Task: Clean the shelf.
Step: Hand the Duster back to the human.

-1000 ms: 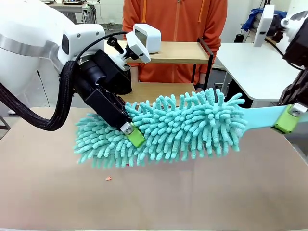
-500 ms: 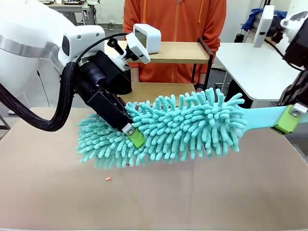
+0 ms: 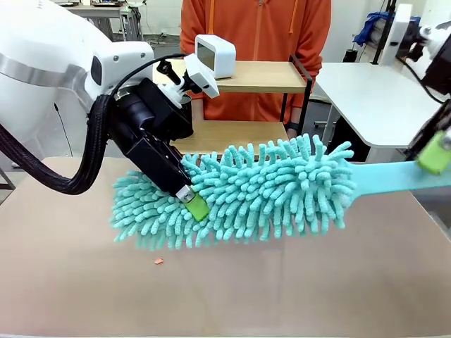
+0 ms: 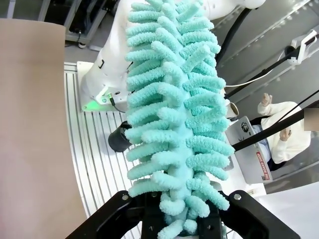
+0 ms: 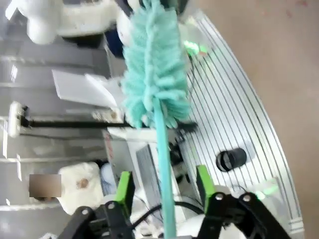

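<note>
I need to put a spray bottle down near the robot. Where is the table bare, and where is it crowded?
The brown table is bare along its near edge, below the duster, apart from a small orange crumb. The near right corner is also free. The middle is crowded: the duster spans it, held by the left end effector. The shelf behind it carries a white device.

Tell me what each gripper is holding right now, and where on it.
Left gripper is shut on the duster's fluffy head near its tip. Right gripper is open around the handle, not clamping it.
</note>
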### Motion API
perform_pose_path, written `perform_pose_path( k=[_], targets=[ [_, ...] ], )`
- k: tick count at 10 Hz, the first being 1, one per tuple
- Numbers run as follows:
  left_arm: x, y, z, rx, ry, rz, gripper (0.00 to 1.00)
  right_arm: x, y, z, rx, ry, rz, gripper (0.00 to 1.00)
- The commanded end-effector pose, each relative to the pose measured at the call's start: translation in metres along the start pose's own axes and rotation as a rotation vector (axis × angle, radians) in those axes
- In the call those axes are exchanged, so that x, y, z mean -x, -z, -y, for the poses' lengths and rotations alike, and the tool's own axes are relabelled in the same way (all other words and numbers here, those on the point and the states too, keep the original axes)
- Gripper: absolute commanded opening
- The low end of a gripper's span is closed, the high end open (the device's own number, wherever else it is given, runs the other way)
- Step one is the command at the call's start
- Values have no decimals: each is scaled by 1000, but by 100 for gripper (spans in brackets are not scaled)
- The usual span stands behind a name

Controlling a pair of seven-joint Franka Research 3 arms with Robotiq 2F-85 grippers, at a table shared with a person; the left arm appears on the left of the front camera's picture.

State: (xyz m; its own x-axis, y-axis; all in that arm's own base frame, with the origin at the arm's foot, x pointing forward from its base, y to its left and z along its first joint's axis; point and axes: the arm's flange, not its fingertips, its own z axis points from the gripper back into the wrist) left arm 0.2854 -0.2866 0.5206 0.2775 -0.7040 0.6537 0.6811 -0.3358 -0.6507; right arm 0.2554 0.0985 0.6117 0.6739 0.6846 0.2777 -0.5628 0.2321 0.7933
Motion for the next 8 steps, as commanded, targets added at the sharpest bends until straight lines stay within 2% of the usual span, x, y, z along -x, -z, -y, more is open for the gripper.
perform_pose_path(
  k=[1, 2, 3, 4, 5, 7, 8],
  targets=[
    [8, -3, -5, -8, 11, 0, 0, 5, -12, 9, -128, 122, 343, 100],
    [10, -5, -5, -5, 6, 6, 0, 9, -20, 24, -159, 242, 517, 100],
    [14, -9, -5, -11, 4, 22, 0, 17, -23, 54, -182, 376, 686, 100],
    [17, -14, -6, -15, 4, 43, 0, 31, -19, 91, -170, 492, 791, 100],
    [21, -20, -3, -21, 3, 66, 0, 49, -6, 132, -180, 617, 862, 100],
    [29, -38, 3, -51, 17, 125, 0, 92, 31, 199, -178, 825, 883, 100],
    [33, -48, 9, -71, 26, 158, 0, 107, 47, 215, -105, 895, 878, 100]
  ],
)
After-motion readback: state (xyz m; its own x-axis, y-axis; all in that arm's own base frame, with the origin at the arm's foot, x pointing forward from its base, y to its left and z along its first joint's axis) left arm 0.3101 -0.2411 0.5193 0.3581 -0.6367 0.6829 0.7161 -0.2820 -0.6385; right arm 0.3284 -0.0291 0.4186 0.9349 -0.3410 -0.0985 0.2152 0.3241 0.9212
